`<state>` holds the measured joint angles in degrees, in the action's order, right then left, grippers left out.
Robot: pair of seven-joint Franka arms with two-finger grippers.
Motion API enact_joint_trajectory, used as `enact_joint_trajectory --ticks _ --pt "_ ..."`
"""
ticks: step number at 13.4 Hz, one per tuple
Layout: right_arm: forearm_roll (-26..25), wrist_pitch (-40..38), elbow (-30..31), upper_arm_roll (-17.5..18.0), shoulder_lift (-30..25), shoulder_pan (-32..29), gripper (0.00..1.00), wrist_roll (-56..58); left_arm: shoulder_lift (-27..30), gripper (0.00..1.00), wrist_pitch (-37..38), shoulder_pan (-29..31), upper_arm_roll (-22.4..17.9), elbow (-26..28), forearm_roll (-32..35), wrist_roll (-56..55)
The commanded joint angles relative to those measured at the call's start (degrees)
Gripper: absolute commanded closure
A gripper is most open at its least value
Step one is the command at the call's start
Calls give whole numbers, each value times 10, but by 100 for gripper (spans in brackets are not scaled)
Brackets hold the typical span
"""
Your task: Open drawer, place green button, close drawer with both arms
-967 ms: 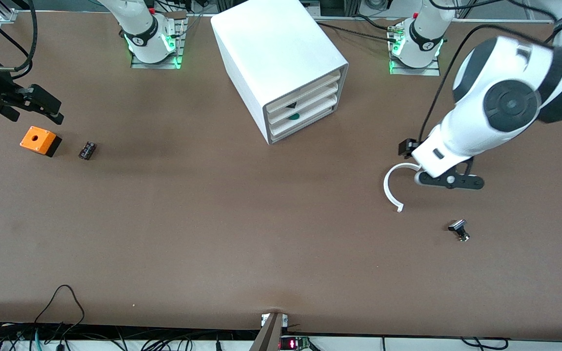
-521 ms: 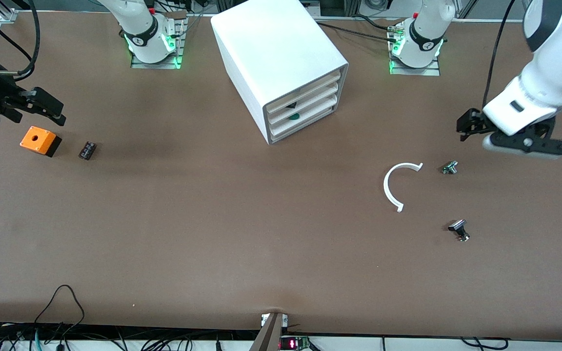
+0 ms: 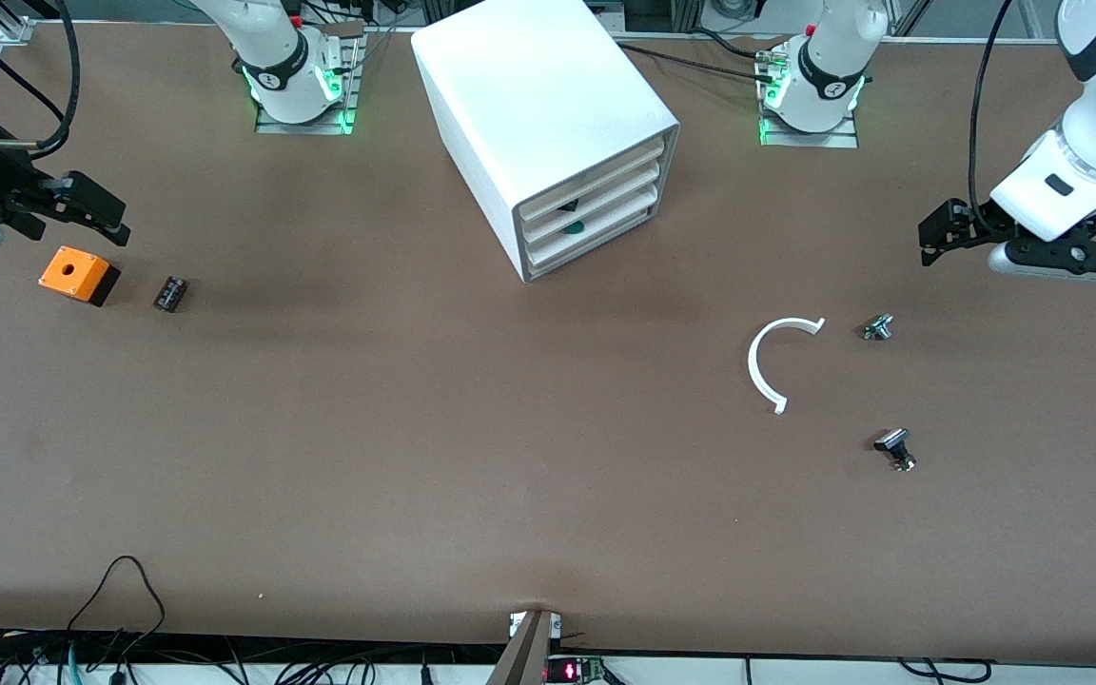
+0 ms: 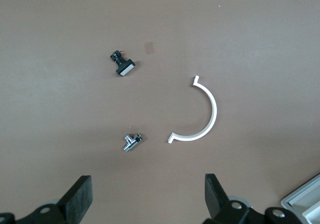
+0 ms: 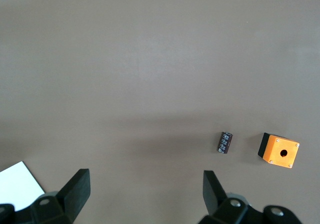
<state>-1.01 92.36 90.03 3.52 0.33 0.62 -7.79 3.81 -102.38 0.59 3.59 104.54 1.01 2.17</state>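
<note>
Drawer (image 3: 590,221) looks shut w/ green button (image 3: 572,226) showing inside cabinet (image 3: 548,124) — task seems done; left gripper (image 4: 147,199) & right gripper (image 5: 145,194) both spread, empty, parked over table ends — nothing left.

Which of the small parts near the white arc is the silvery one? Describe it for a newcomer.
Start at the white cabinet, then move toward the left arm's end of the table to the curved white arc. Beside the arc's end nearer the cabinet lies the silvery part, shinier than the black capped part nearer the camera.
</note>
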Motion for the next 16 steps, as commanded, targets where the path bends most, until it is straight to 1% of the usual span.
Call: enact_joint_trajectory --ticks 1,2,5,7,13,16 --pt "5 -14 -17 5 6 -7 0 9 -4 1 55 -11 -20 -26 -19 13" --pt "4 -14 -18 5 6 -7 0 9 -10 1 60 -11 -21 -36 -18 12" --pt "4 -17 -18 6 3 -7 0 9 -10 1 60 -12 -37 -36 -22 12" --pt "4 -17 -17 5 3 -7 0 8 -11 1 61 -16 -38 -36 -21 12" --pt "4 -17 -18 5 3 -7 0 11 -10 1 71 -15 -7 -43 -8 13" --pt "5 -17 -18 5 3 -7 0 10 -13 1 73 -15 -6 -52 1 13"
